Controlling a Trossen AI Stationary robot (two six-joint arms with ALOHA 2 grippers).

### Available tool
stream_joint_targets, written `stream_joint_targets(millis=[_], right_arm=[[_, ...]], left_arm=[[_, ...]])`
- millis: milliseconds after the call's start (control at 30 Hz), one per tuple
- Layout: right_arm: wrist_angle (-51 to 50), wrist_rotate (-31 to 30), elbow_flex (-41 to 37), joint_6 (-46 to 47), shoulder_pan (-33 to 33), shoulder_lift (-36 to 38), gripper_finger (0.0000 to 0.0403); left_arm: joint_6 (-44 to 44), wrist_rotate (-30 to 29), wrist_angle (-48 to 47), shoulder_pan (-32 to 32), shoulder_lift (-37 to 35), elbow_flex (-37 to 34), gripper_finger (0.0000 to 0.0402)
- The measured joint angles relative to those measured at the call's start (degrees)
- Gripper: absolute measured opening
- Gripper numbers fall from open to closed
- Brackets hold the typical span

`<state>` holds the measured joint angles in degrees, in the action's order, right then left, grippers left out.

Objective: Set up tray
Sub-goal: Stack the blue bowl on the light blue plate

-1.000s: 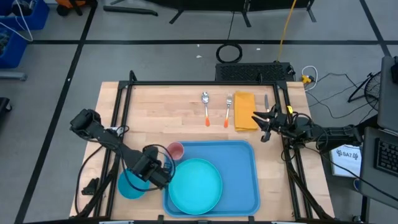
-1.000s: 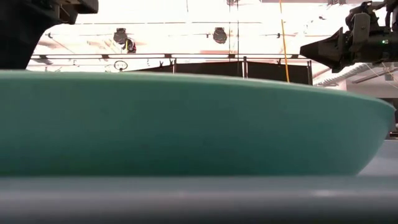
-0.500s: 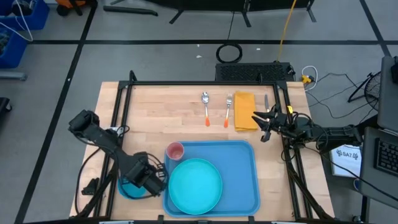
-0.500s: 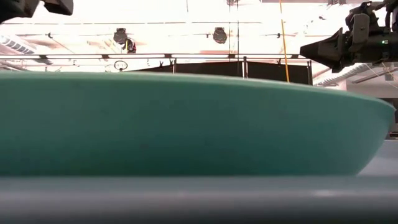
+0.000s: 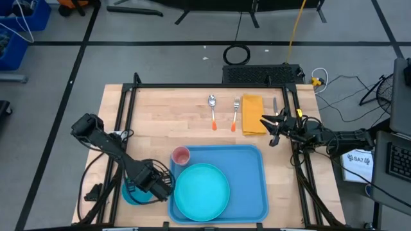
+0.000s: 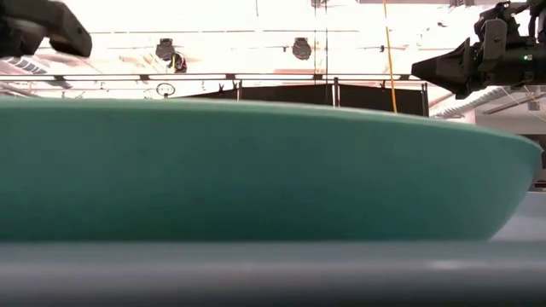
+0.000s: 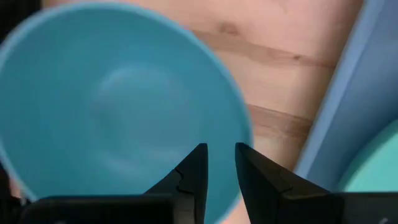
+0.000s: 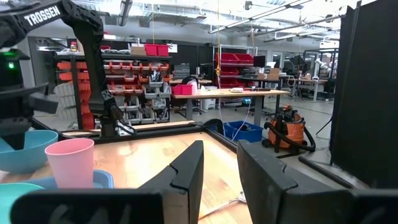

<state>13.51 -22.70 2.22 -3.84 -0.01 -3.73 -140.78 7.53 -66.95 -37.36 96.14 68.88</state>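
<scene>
The light-blue tray [image 5: 247, 167] lies at the table's near edge. On it rest a round teal plate [image 5: 202, 190] and, in the far-left corner, an upright pink cup [image 5: 180, 155]. A small blue bowl [image 5: 131, 194] sits on the wood just left of the tray. My left gripper [image 5: 154, 187] points down over the bowl's tray-side rim, and its fingers [image 7: 196, 171] are part open over the bowl [image 7: 112, 106]. My right gripper [image 5: 268, 131] waits, part open, at the table's right edge beside the napkin. My left gripper hangs over the bowl's rim [image 7: 244, 124] on the side toward the tray, coming from above. I cannot tell whether its fingers touch the bowl.
A spoon [image 5: 212, 109], a fork [image 5: 236, 113] and a folded yellow napkin [image 5: 252, 114] lie on the far half of the table. A knife [image 5: 275, 104] lies right of the napkin. The low view is filled by the plate [image 6: 256, 170] and the tray rim [image 6: 256, 273].
My left gripper has moved toward the table's near edge and a little lower, above the bowl. The bowl, cup and plate have stayed where they were.
</scene>
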Motion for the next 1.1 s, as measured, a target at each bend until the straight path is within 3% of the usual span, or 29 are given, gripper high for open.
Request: stream_joint_targets(millis=[233,500,767,1100], right_arm=[[0.01,0.0,0.01,0.04,0.0,0.0,0.0089],[0.66,0.2,-0.01,0.11,0.0,0.0,0.0089],[0.81,0.24,0.01,0.12,0.0,0.0,0.0089],[0.81,0.24,0.0,0.13,0.0,0.0,0.0089]], left_arm=[[1.84,-1.55,7.21,0.15,-0.11,-2.8,0.0088],[2.98,-0.1,7.05,0.17,-1.15,-2.8,0.0088],[4.63,-5.74,7.25,0.27,-3.48,-2.78,0.0088],[9.73,-6.09,11.16,1.63,-3.45,-2.78,0.0088]])
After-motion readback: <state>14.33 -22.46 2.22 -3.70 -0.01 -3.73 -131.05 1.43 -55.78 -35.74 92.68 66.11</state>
